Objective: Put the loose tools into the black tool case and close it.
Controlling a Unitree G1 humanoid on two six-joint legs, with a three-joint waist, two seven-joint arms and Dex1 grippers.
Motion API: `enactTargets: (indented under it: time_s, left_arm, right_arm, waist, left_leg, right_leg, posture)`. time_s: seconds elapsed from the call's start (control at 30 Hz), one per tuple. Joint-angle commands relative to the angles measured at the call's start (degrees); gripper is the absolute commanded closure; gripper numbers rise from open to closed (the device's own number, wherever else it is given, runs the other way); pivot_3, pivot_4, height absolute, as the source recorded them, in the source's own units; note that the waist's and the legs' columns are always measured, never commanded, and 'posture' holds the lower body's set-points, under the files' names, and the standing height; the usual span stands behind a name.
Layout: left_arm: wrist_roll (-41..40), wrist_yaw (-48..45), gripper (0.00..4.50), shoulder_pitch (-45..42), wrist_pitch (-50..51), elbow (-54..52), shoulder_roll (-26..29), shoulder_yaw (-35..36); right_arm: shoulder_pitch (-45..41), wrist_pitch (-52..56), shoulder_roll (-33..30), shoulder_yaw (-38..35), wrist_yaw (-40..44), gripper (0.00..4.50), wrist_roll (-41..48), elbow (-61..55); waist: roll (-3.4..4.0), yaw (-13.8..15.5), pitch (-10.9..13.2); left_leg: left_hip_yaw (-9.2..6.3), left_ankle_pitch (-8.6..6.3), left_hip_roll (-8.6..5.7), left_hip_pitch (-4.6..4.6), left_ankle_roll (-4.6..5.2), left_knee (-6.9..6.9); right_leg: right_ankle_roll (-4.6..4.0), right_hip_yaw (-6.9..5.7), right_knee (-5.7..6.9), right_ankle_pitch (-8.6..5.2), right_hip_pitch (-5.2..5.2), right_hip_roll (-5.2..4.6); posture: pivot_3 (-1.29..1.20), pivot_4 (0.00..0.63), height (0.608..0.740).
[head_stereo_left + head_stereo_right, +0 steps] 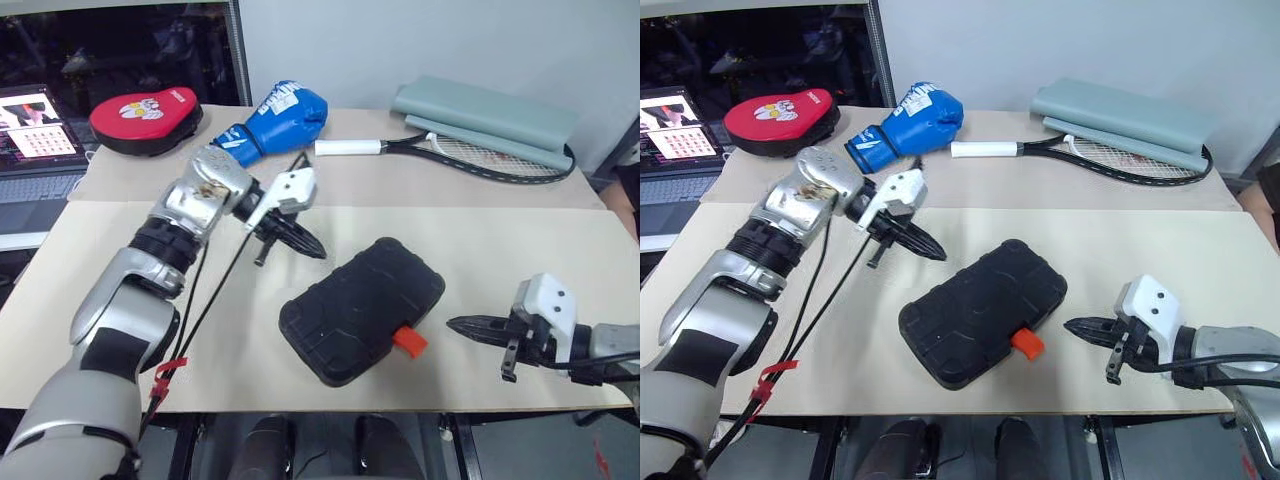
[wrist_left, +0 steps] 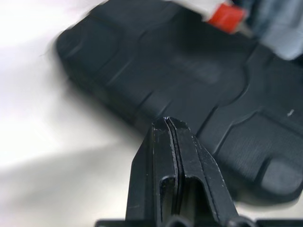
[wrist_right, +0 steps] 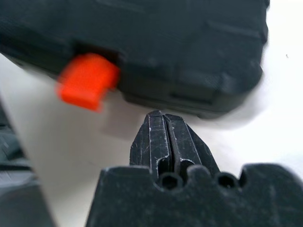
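Two grippers flanked the closed black tool case (image 1: 362,310), which lay near the worktop's (image 1: 520,240) front edge, its orange latch (image 1: 409,342) facing front. The left gripper (image 1: 312,248), fingers pressed together and empty, hung beyond the case's left end. The right gripper (image 1: 455,324), likewise pinched and empty, sat just right of the latch.

Closed black tool case (image 1: 980,312) on the table (image 1: 1140,250) between left gripper (image 1: 936,251) and right gripper (image 1: 1072,326), both pinched together, empty
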Motion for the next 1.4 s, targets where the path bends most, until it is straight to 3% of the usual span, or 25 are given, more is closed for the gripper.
enactTargets:
  time_s: [0.03, 0.33, 0.6, 0.97, 1.17, 1.4]
  left_arm:
    - [1.2, -0.3, 4.45, 0.3, -5.4, -1.3, -2.2, -4.2]
    - [10.4, -0.3, 4.45, 3.3, -17.0, 4.3, -5.7, -6.7]
    - [8.8, -0.3, 4.45, 3.1, -14.8, 3.8, -5.6, -5.4]
    - [8.5, -0.3, 4.45, 3.8, -13.2, 1.1, -4.4, -4.7]
    - [9.2, -0.3, 4.45, 3.7, -13.1, 1.3, -4.6, -3.9]
    - [9.9, -0.3, 4.45, 4.4, -12.9, 0.5, -5.1, -3.1]
  right_arm:
    - [0.6, 2.9, 0.5, 0.2, -3.3, 4.50, 2.6, -6.3]
    - [1.8, 6.3, 1.3, 2.6, -8.0, 4.50, 5.3, -11.3]
    - [5.3, 4.4, 0.9, 4.5, -8.7, 4.50, 3.0, -12.0]
    - [5.4, -0.6, 2.5, 9.2, -9.5, 4.50, -2.6, -6.4]
    - [7.6, 2.5, 2.5, 0.2, -5.8, 4.50, 10.1, -10.6]
    - [5.8, 0.2, 1.0, 4.4, -7.9, 4.50, 2.3, -5.2]
  waist:
    - [0.00, 0.1, 0.0]
    - [0.03, 0.5, 0.0]
    - [0.03, 0.4, 0.0]
    - [0.05, 0.3, 0.0]
    - [0.07, 0.4, -0.1]
    - [0.07, 0.5, -0.1]
  left_leg:
    - [0.00, 0.00, 0.00, 0.01, 0.00, 0.00]
    - [0.01, 0.00, -0.01, 0.12, 0.00, 0.13]
    - [-0.04, -0.01, 0.11, 0.58, 0.01, 0.15]
    - [-0.03, -0.01, 0.16, 0.58, 0.01, 0.15]
    - [-0.06, -0.02, 0.18, 0.55, 0.02, 0.15]
    - [-0.05, -0.02, 0.18, 0.57, 0.01, 0.15]
  right_leg:
    - [-0.01, 0.00, 0.00, 0.00, 0.01, 0.00]
    - [0.01, -0.01, -0.07, 0.02, 0.21, -0.01]
    - [0.33, -0.10, -0.29, -0.18, 0.88, 0.04]
    - [0.26, -0.09, -0.28, -0.14, 0.85, 0.09]
    - [0.18, -0.10, -0.31, -0.10, 0.85, 0.09]
    - [0.42, -0.11, -0.32, -0.24, 0.87, 0.09]
  posture:
    - [0.00, 0.150, 0.736]
    - [0.00, 0.150, 0.736]
    - [0.00, 0.150, 0.736]
    - [0.00, 0.150, 0.736]
    - [0.00, 0.150, 0.736]
    - [0.00, 0.150, 0.736]
